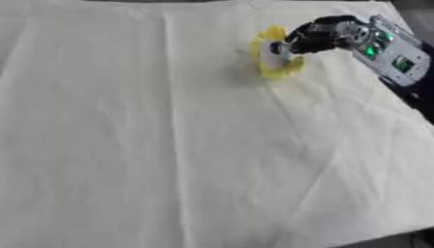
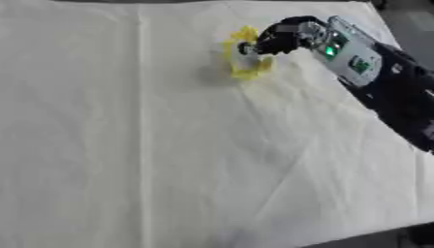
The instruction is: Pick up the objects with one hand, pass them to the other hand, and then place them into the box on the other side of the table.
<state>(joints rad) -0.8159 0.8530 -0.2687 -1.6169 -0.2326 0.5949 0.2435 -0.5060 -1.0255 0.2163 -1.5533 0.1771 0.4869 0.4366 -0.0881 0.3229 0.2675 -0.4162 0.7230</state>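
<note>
A small yellow object with a pale grey-white middle (image 1: 274, 57) is at the far right part of the cream cloth-covered table (image 1: 169, 145). My right hand (image 1: 312, 38) reaches in from the upper right, its black fingers curled round the object's right side. The object rests on the table, casting a shadow to its left. My left hand shows in neither view. No box is visible.
The table's right edge (image 1: 415, 104) runs diagonally beside my right forearm (image 2: 356, 53), with dark floor beyond. The front edge (image 1: 373, 237) cuts the lower right corner. Creases run across the cloth.
</note>
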